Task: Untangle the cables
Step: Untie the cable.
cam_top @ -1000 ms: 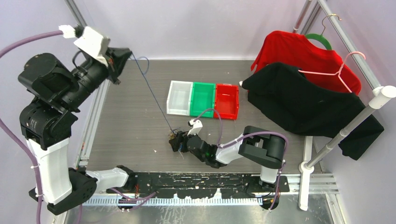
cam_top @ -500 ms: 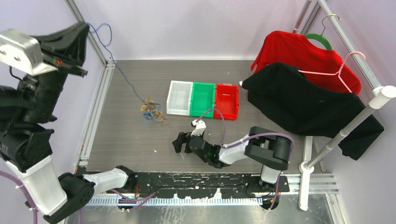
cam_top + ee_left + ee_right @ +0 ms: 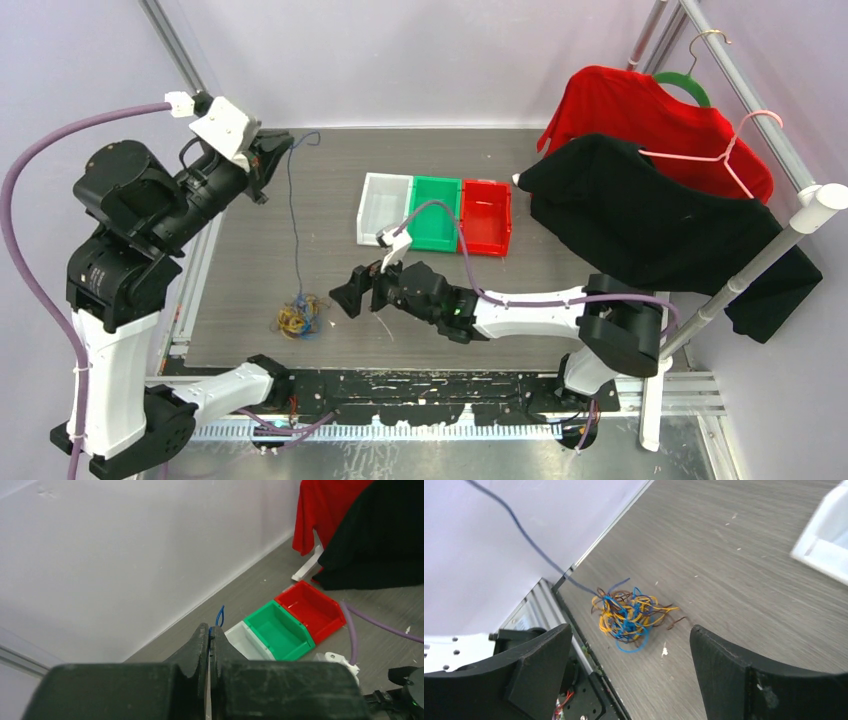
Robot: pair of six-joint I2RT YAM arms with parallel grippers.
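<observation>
The tabletop (image 3: 330, 170) looks like matt grey wood grain, flecked with pale scuffs. The three bins (image 3: 434, 212) are smooth, glossy plastic. Right of the bins hang soft cloth shirts (image 3: 640, 220). Left of the bins, the cables (image 3: 298, 318) look plastic-coated. The right pincer (image 3: 630, 630) is matt black and scuffed.

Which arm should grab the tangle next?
Right. The right gripper is open, raised well above the table and aimed at the tangle just ahead of it. The left gripper is shut on the blue cable, holding it raised.
</observation>
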